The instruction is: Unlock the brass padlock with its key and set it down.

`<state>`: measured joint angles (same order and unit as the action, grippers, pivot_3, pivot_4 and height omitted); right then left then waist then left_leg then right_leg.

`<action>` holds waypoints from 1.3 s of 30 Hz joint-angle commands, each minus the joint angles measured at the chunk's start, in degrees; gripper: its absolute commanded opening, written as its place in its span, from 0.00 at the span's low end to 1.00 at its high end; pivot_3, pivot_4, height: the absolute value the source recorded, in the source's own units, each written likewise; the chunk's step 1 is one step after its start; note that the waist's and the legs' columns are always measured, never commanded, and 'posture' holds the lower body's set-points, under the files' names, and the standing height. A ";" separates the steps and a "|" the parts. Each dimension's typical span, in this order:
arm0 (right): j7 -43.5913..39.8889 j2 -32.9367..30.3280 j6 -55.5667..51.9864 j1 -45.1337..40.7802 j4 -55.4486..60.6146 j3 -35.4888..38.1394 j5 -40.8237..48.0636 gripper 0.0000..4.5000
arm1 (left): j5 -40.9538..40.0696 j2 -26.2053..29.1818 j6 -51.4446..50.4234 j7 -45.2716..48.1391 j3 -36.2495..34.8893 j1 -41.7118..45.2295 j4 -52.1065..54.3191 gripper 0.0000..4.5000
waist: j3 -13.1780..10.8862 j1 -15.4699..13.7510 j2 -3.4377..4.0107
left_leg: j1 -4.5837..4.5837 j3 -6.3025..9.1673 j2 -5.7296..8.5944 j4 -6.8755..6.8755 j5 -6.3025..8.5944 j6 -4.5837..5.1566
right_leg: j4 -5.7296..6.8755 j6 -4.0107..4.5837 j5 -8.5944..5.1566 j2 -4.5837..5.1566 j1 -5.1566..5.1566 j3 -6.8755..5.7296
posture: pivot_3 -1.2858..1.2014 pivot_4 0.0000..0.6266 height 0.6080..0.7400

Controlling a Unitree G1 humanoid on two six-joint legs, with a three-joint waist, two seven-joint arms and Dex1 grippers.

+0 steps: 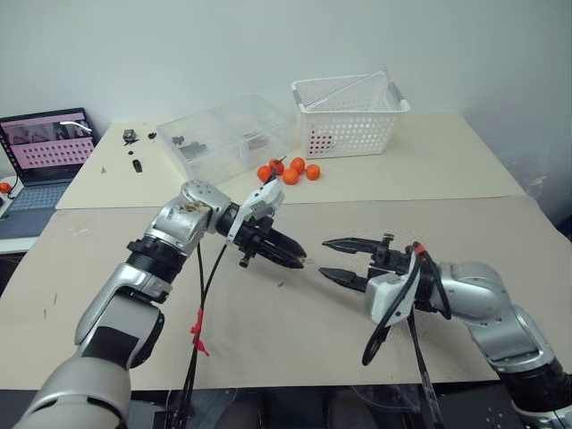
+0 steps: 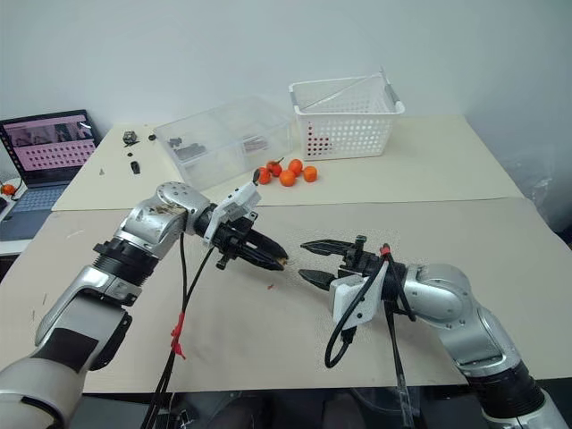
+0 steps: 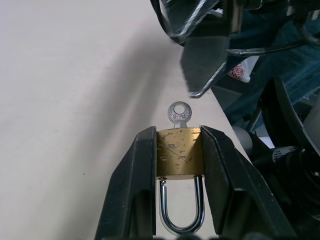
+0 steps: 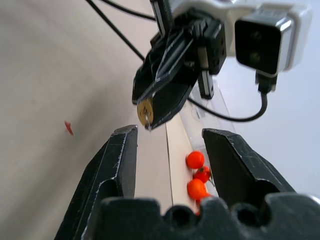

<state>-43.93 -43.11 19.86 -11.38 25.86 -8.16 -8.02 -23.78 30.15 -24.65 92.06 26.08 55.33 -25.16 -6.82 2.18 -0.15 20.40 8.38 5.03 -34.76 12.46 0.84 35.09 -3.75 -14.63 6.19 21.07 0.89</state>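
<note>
Left gripper (image 3: 177,180) clamps padlock (image 3: 180,153), key (image 3: 179,114) inserted; right gripper (image 4: 170,150) open, empty. Misaligned regrasp could knock key out.

This looks like a robotics lab or test bench. A wide table (image 1: 465,170) covered in plain beige sheets stands against a bare white wall (image 1: 223,45). An open laptop (image 1: 40,165) sits at one side, and loose props lie about: a white perforated basket (image 1: 349,116), a clear plastic compartment box (image 1: 223,138) and small orange balls (image 1: 290,170).
</note>
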 commanded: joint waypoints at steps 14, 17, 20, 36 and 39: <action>0.77 0.90 4.05 -0.48 -1.94 -2.01 -5.61 0.57 | -10.05 4.39 -2.44 0.44 8.02 2.75 5.04 0.17 | -0.01 0.30 -0.01 | -0.05 -0.04 -0.01 -0.02 0.03 0.06 | 0.03 -0.01 -0.01 -0.04 0.02 0.05 | 0.52 0.24 1.00; 1.17 2.55 1.26 -2.77 -1.97 -1.78 -5.40 0.57 | -10.82 4.81 -2.53 0.44 8.73 2.81 5.61 0.17 | 0.00 0.25 0.00 | -0.07 -0.02 -0.02 -0.02 0.03 0.06 | 0.01 -0.01 -0.01 -0.04 0.01 0.05 | 0.52 0.24 1.00; 0.72 3.32 0.12 -4.12 -1.00 -2.25 -5.34 0.57 | -10.80 4.10 -2.25 0.44 8.52 2.65 5.57 0.17 | 0.00 0.11 0.00 | -0.06 0.04 -0.03 -0.01 0.03 0.06 | 0.02 0.00 -0.01 -0.06 0.01 0.06 | 0.52 0.24 1.00; 0.72 0.08 1.20 0.25 -1.52 -0.57 -6.00 0.57 | -12.23 4.79 -1.64 0.44 10.42 4.47 4.81 0.17 | 0.00 0.04 0.00 | -0.05 0.01 -0.01 -0.03 0.04 0.08 | 0.01 -0.01 -0.01 -0.07 0.01 0.06 | 0.52 0.24 1.00; 1.05 -0.19 1.51 0.18 -1.78 -0.43 -5.87 0.57 | -12.62 4.99 -1.36 0.44 10.93 4.82 4.59 0.17 | 0.00 0.18 0.00 | -0.06 -0.02 -0.02 -0.01 0.05 0.08 | 0.01 -0.01 -0.01 -0.07 0.02 0.07 | 0.52 0.24 1.00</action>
<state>-43.68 -43.09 20.04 -10.58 22.80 -10.33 -14.41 -35.06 34.60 -26.57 92.31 37.16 58.26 -21.03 -6.83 2.36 -0.15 20.34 8.35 5.01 -34.77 12.51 0.92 35.10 -3.76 -14.65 6.12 21.09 0.97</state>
